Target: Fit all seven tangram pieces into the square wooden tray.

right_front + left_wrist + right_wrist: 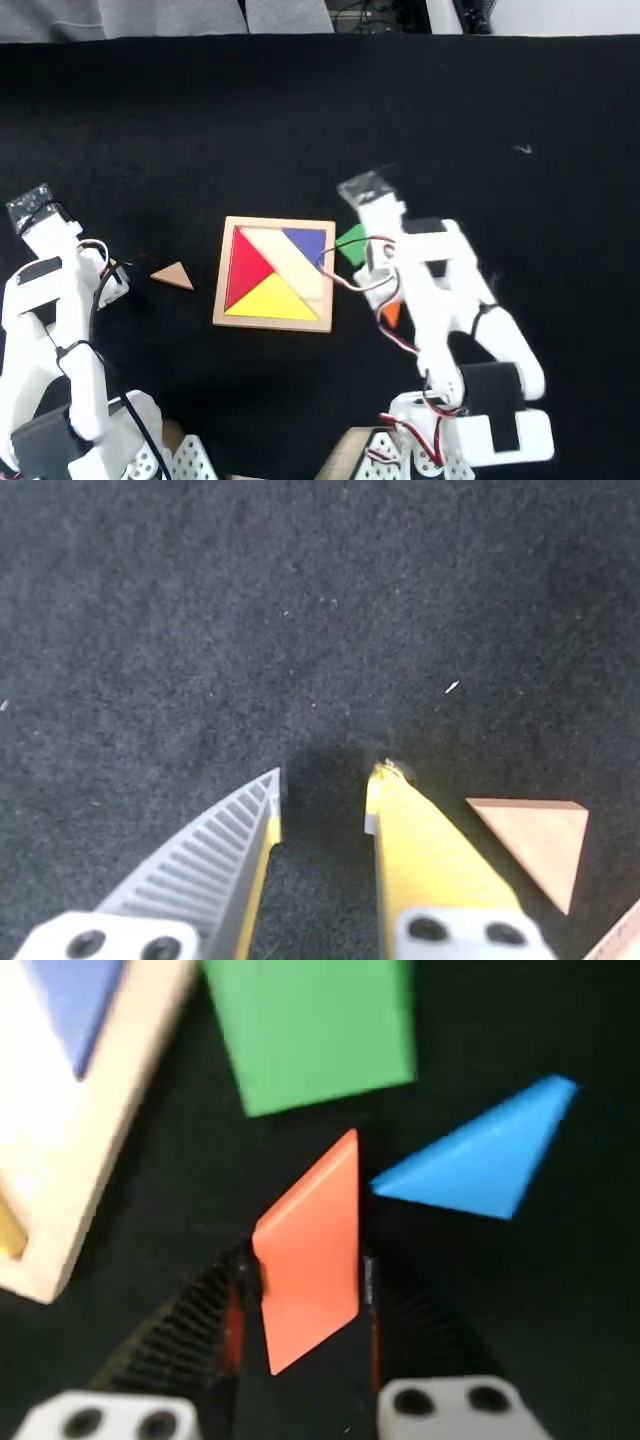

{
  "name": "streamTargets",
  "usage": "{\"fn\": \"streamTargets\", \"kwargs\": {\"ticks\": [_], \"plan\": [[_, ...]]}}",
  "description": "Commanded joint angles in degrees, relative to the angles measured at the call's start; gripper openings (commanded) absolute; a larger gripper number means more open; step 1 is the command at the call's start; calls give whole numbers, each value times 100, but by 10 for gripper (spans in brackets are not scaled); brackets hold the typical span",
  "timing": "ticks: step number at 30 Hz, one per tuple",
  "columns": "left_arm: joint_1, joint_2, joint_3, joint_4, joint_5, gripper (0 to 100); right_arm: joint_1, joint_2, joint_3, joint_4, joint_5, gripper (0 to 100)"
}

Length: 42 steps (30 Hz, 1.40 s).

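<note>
The square wooden tray (222, 300) lies mid-table holding a red triangle (243, 266), a yellow triangle (272, 299), a pale wooden piece (297, 262) and a dark blue triangle (306, 241). My right gripper (302, 1285) is shut on the orange piece (310, 1250), just right of the tray (90, 1190). Beside it lie a green piece (315, 1030) and a light blue triangle (485, 1160). The green piece (351, 244) also shows by the tray's right edge. My left gripper (325, 795) is open over the bare cloth, with a tan wooden triangle (540, 840) next to it; that triangle (173, 276) lies left of the tray.
Black cloth covers the table (450, 120). The arm bases (470, 430) stand along the near edge. The far half of the table offers free room.
</note>
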Motion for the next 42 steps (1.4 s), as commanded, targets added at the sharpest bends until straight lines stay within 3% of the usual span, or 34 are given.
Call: {"fn": "streamTargets", "kwargs": {"ticks": [1, 6, 12, 17, 23, 42], "plan": [[-48, -149, -31, -88, -35, 149, 264, -347, -268, -70, -360, 95], [-48, -149, -31, -88, -35, 149, 97, -409, -251, 141, -369, 226], [-48, -149, -31, -88, -35, 149, -325, -945, -268, 492, -352, 219], [-48, -149, -22, -88, -35, 149, -554, -1218, -171, 668, 132, 219], [-48, -149, -22, -88, -35, 149, -563, -620, -207, 607, 519, 216], [-48, -149, -22, -88, -35, 149, -167, 646, -365, -35, 791, 214]]}}
